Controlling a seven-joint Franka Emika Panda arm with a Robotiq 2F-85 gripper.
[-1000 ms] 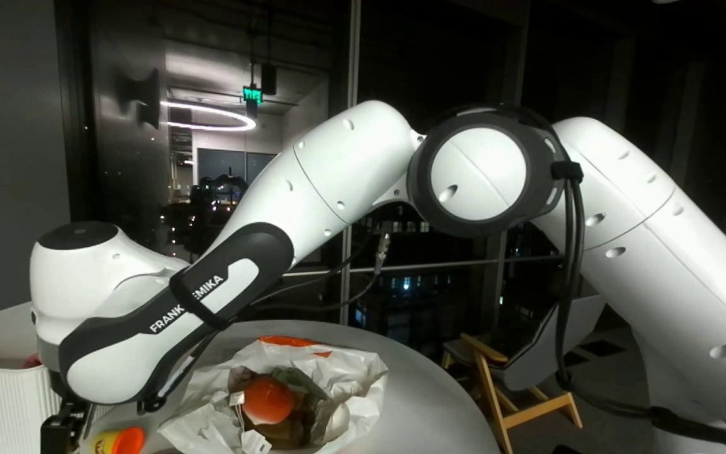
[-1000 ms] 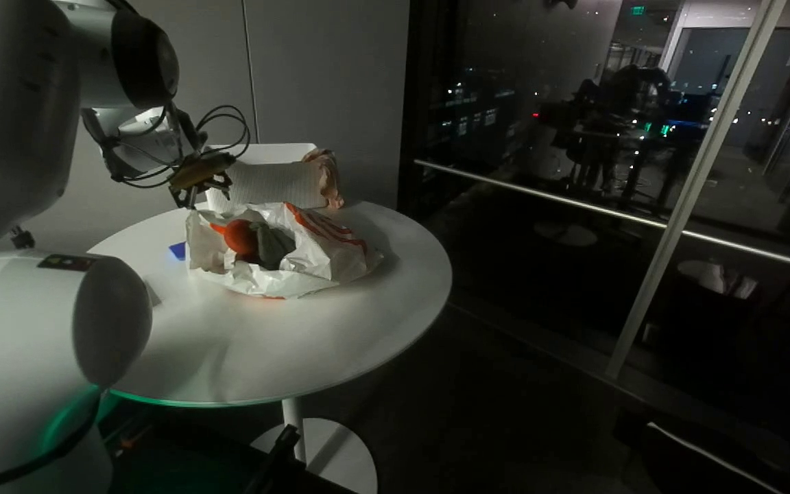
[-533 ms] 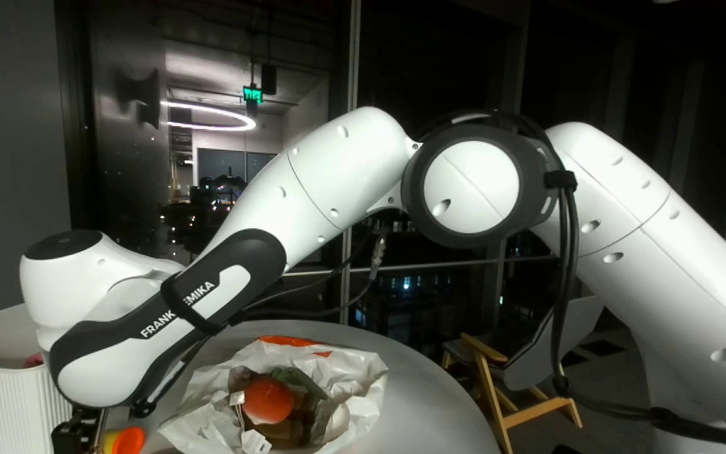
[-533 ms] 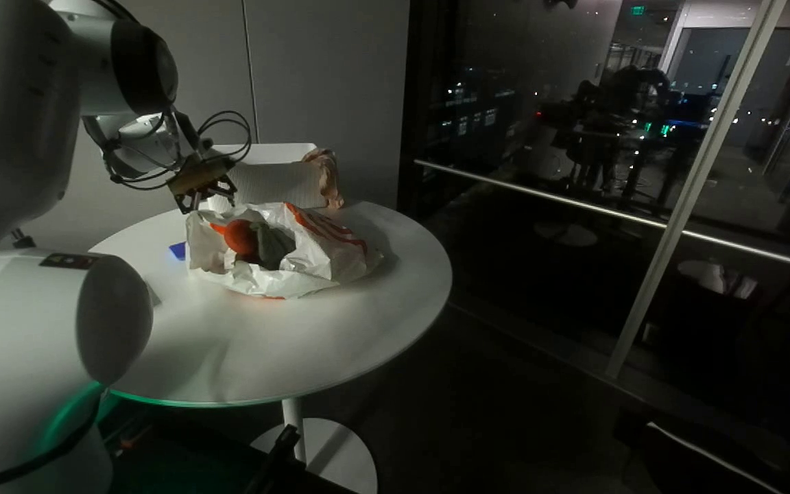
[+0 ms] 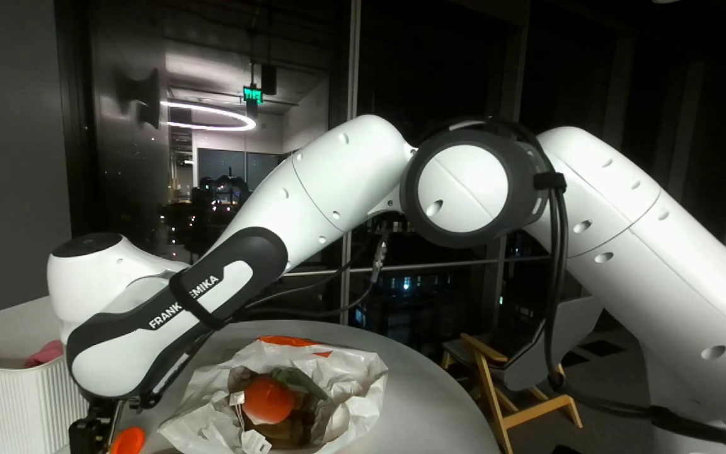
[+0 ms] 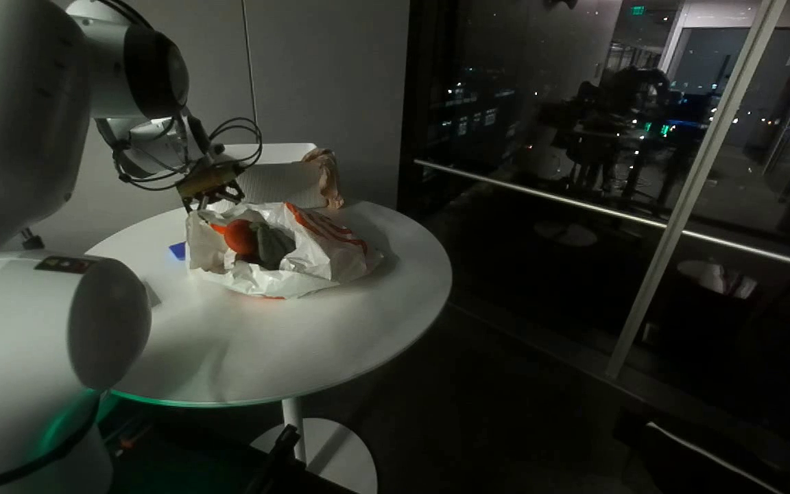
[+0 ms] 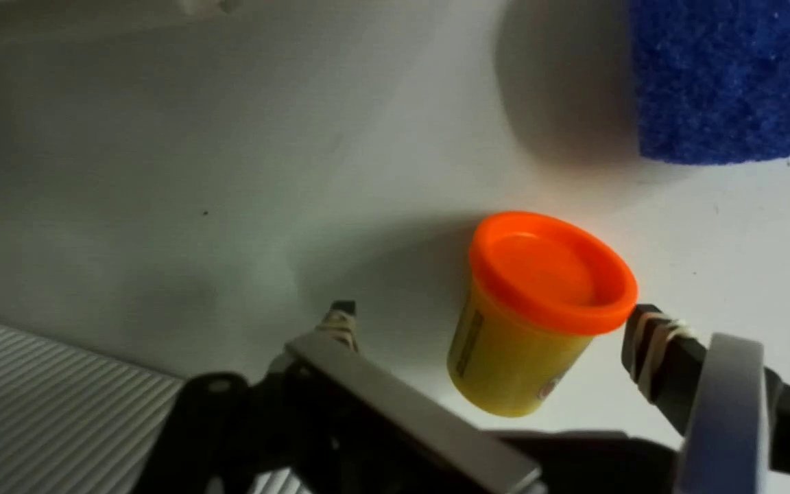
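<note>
My gripper (image 7: 494, 312) is open, its fingertips wrapped in pale bands. In the wrist view, a yellow can (image 7: 515, 357) with an orange lid (image 7: 549, 271) stands between the fingers. The lid's edge looks close to the right finger; I cannot tell whether they touch. A wider gap separates the can from the left finger. The gripper also shows in both exterior views (image 5: 95, 434) (image 6: 213, 195). In an exterior view, the orange lid (image 5: 127, 440) shows beside the gripper, which mostly hides the yellow body. A blue sponge (image 7: 731, 82) lies near the can.
A white plastic bag (image 5: 353, 372) (image 6: 323, 257) lies open beside the gripper, with an orange round thing (image 5: 268, 400) and a grey-green thing (image 6: 273, 245) inside. A white ribbed bin (image 5: 10, 410) (image 6: 278, 184) with a pink cloth (image 5: 45, 354) stands on the round white table (image 6: 265, 357).
The arm's elbow has come lower. In an exterior view, the gripper has moved right, over the can's yellow body. The can, bag and bin have not moved.
</note>
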